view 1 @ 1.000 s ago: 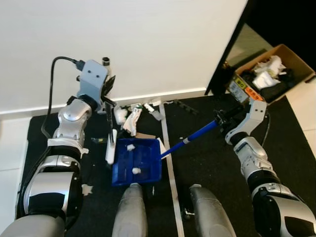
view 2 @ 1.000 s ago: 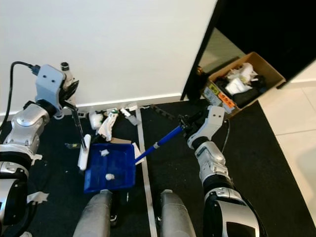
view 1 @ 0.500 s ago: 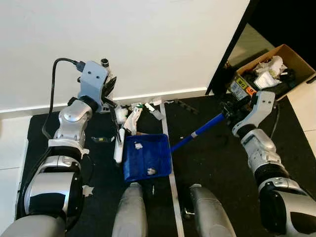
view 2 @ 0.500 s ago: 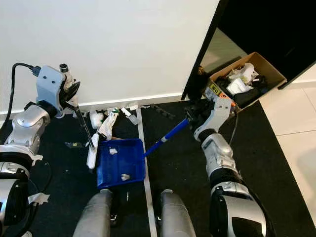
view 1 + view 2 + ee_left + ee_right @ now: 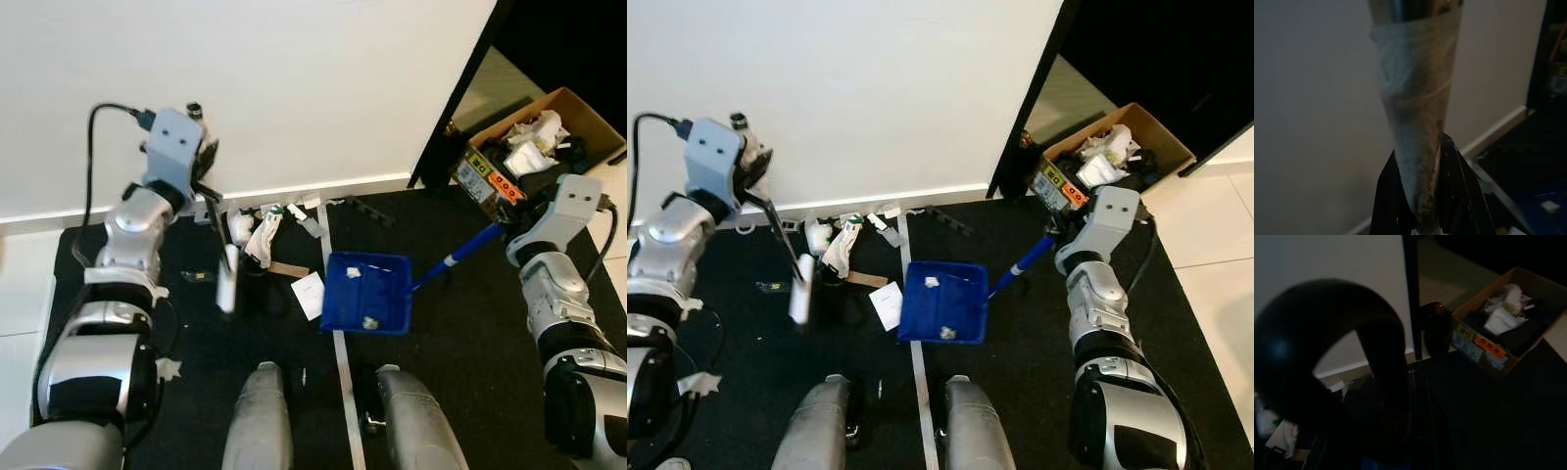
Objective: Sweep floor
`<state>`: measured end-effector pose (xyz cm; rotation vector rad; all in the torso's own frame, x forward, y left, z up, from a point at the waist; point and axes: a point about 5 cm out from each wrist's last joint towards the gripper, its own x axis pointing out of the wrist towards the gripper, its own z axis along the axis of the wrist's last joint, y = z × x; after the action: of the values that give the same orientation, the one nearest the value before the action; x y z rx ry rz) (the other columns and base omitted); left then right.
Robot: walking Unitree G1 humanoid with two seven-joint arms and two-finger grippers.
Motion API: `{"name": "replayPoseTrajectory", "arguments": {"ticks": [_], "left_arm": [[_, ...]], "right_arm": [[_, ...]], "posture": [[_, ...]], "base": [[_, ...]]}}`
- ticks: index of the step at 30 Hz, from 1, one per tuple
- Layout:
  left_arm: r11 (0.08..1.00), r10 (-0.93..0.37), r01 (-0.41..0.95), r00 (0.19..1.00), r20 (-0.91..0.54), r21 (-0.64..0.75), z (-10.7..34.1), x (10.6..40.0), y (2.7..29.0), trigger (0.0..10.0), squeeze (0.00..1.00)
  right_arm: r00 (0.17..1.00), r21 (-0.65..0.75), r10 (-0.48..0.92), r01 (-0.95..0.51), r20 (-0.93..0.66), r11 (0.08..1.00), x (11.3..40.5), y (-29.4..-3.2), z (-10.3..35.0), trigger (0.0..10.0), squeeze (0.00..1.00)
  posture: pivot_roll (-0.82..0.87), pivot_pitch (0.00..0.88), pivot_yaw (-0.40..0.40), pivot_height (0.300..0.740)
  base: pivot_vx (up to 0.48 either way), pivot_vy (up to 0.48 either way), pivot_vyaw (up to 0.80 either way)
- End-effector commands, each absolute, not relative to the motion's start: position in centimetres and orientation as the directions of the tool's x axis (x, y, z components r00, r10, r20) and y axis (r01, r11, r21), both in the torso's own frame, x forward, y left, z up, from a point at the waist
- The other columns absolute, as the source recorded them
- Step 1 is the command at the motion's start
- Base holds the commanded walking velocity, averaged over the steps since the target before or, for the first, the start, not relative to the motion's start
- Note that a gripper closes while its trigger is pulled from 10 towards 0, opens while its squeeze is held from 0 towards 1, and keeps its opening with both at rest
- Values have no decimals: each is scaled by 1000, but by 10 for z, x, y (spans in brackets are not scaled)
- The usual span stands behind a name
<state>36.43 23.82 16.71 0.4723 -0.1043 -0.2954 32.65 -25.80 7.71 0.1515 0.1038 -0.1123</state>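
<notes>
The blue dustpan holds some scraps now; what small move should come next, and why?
Probably hold the blue dustpan where it is and bring the brush to the trash by the baseboard. The right gripper holds its handle, white scraps lie in the pan, and more trash still lies on the mat.

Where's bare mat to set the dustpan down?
Free: black mat between the blue dustpan and the right arm, and the strip between the loose paper and the robot's legs. Crowded: along the baseboard, where trash is piled beside the brush, and in the cardboard box.
</notes>
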Motion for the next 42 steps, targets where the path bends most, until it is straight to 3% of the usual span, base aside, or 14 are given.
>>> {"name": "replayPoseTrajectory", "arguments": {"ticks": [1,16,29,31,34,39,42], "left_arm": [[805,-308,248,951,23,540,172,365,242,10000,0],[772,-268,290,955,-124,566,135,373,210,10000,0],[766,-229,222,971,-66,603,150,381,210,10000,0],[777,-237,222,970,-52,589,151,382,204,10000,0],[794,-293,265,955,-38,547,141,381,174,10000,0],[800,-314,290,948,-44,525,133,379,160,10000,0],[840,-355,337,934,-39,426,119,372,134,10000,0]], "right_arm": [[989,169,-125,137,-82,976,325,-261,78,10000,0],[983,92,-177,180,-48,979,322,-269,84,10000,0],[987,91,-162,161,-1,983,315,-274,90,10000,0],[989,96,-147,147,-1,985,315,-270,89,10000,0],[994,106,-111,110,5,988,316,-258,88,10000,0],[995,106,-99,97,8,990,317,-254,89,10000,0],[997,112,-71,69,16,991,319,-247,90,10000,0]], "posture": [[40,152,18,740],[-38,250,6,740],[-84,304,3,740],[-85,306,2,740],[-86,307,5,740],[-86,309,5,740],[-83,305,4,740]], "base": [[0,0,0],[0,0,0],[0,0,0],[0,0,0],[0,0,0],[0,0,0],[0,0,0]]}}
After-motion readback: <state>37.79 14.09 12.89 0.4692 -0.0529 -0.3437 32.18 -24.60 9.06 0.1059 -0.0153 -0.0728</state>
